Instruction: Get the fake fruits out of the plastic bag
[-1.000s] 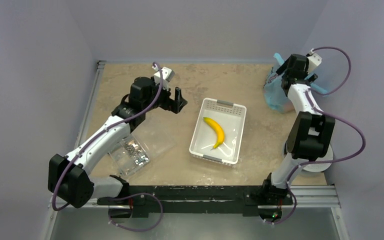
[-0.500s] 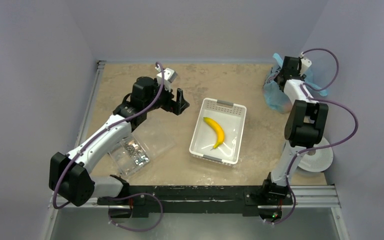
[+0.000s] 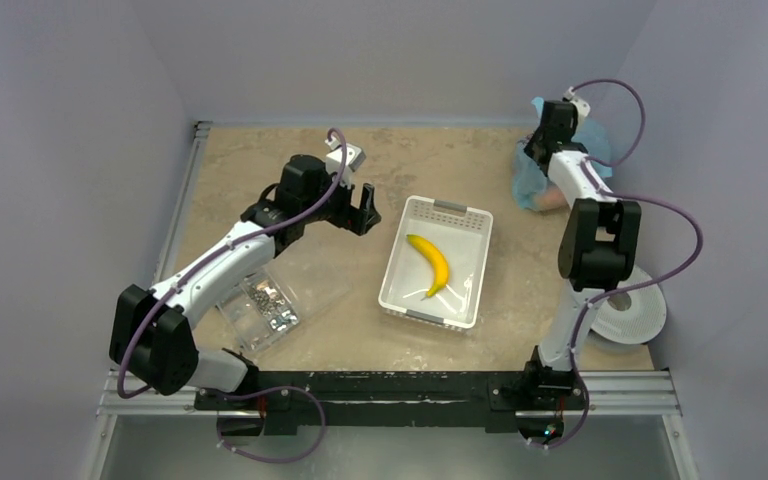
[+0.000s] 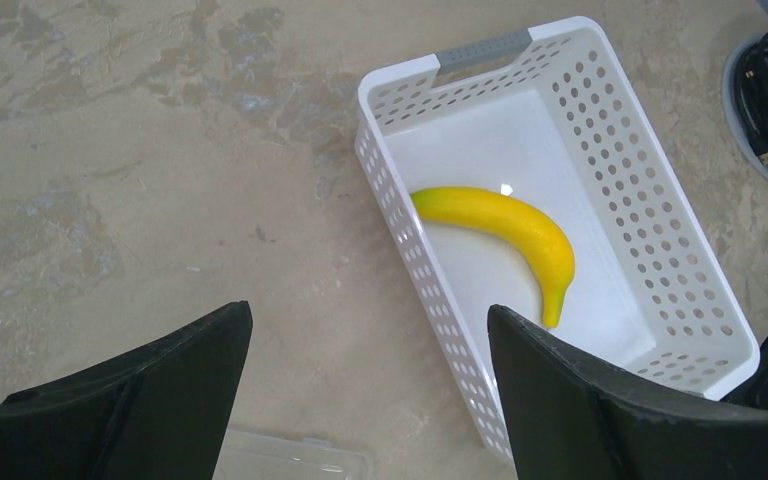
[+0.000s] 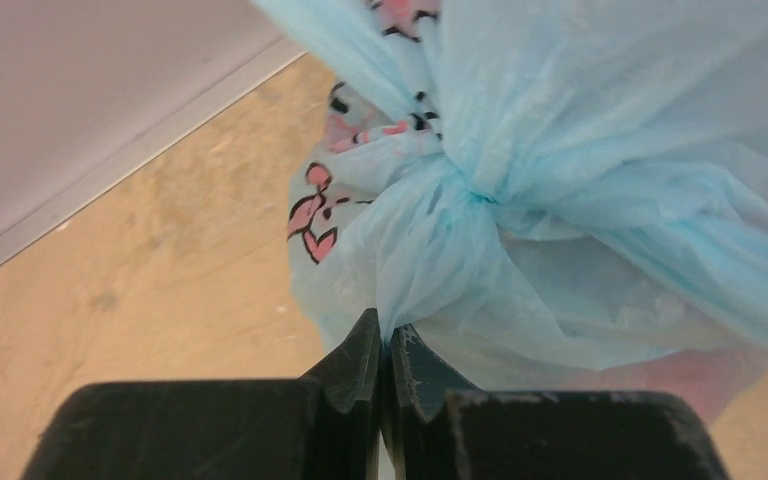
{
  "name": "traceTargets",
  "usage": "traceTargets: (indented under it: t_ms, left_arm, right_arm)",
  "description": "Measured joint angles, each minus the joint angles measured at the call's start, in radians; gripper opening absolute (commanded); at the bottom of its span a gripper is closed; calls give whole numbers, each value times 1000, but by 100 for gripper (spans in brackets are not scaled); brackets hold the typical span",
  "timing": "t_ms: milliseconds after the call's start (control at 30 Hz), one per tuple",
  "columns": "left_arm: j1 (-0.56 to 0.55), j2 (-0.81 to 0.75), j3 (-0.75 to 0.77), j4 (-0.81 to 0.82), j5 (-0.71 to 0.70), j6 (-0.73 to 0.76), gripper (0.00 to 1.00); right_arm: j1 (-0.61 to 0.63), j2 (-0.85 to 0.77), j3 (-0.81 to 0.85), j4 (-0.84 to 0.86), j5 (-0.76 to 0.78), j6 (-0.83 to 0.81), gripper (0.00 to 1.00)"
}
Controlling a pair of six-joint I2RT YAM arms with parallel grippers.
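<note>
The light-blue plastic bag (image 5: 560,180) with a pink print sits knotted at the table's far right corner (image 3: 532,178). My right gripper (image 5: 387,335) is shut on a fold of the bag just below its knot. A reddish shape (image 5: 720,375) shows through the film at the lower right; the fake fruits are otherwise hidden inside. In the top view the right gripper (image 3: 548,140) is over the bag. My left gripper (image 4: 370,325) stands open over bare table beside the white basket, with nothing between its fingers; the top view shows it (image 3: 358,205) left of the basket.
A white perforated basket (image 3: 465,290) at the table's middle holds a yellow banana (image 3: 430,262). A clear packet of metal bits (image 3: 272,305) lies near the left arm. A white round object (image 3: 632,315) sits at the right edge. Grey walls close in.
The right gripper has moved left and closed on the bag. The left arm has lowered slightly.
</note>
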Motion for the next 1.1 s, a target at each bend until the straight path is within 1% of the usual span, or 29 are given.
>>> traceTargets:
  t_ms: [133, 233, 400, 533, 667, 733, 933, 1100]
  left_arm:
    - [-21, 0, 0, -13, -33, 33, 88]
    - [-41, 0, 1, -24, -44, 56, 88]
    - [-52, 5, 2, -31, -51, 68, 88]
    - [-51, 11, 2, -32, -65, 80, 88]
    - [-51, 11, 3, -47, -93, 90, 87]
    - [-51, 12, 11, -65, -109, 93, 85]
    - [-51, 4, 41, -99, -121, 115, 84]
    - [-44, -47, 41, -104, -130, 119, 84]
  right_arm:
    - [93, 32, 35, 8, -35, 5, 0]
    - [151, 55, 45, 39, -108, 31, 0]
    - [212, 89, 68, 95, -213, 75, 0]
    - [258, 140, 122, 154, -291, 110, 0]
    - [314, 206, 187, 195, -332, 127, 0]
    - [356, 245, 232, 204, -347, 130, 0]
    - [487, 360, 415, 182, -373, 130, 0]
    - [584, 361, 416, 167, -373, 135, 0]
